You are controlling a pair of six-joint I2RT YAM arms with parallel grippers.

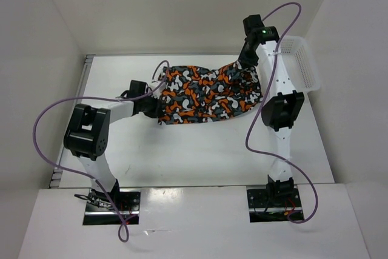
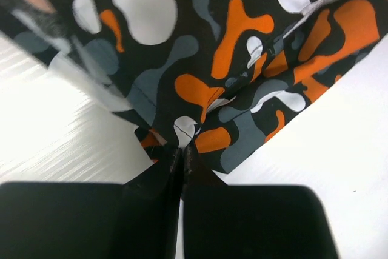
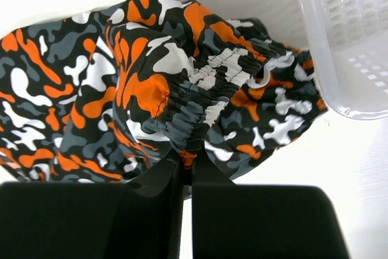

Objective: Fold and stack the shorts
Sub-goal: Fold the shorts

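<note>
The shorts, in an orange, white, grey and black camouflage print, lie spread across the middle of the white table. My left gripper is shut on the shorts' left edge; the left wrist view shows the cloth pinched between the jaws. My right gripper is shut on the elastic waistband at the shorts' far right corner; the right wrist view shows the gathered waistband held at the jaw tips and lifted well up, with folds bunched under it.
A white plastic mesh basket stands at the right edge of the table, close beside the right gripper; its corner shows in the right wrist view. White walls enclose the table on three sides.
</note>
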